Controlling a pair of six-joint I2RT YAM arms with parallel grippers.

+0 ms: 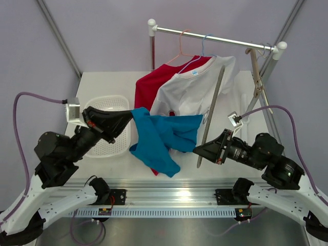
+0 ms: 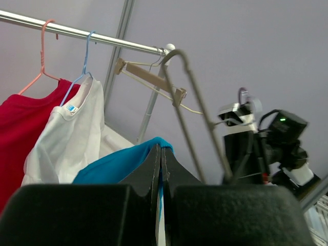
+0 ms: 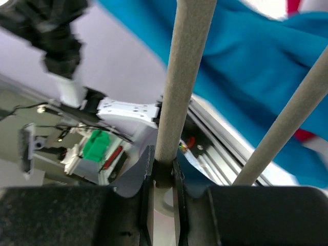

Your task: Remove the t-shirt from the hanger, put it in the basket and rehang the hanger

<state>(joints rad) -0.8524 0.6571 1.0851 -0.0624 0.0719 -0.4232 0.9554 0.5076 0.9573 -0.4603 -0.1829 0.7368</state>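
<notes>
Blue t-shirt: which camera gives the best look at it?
The top external view: the whole blue t-shirt shows, edge to edge. The left wrist view shows only a fold pinched in the left gripper; the right wrist view, a blurred close-up behind the grey hanger.

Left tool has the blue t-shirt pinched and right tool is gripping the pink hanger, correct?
Not quite. The right tool grips the grey hanger, not a pink one, as the right wrist view shows. The left tool does pinch the blue t-shirt.
</notes>
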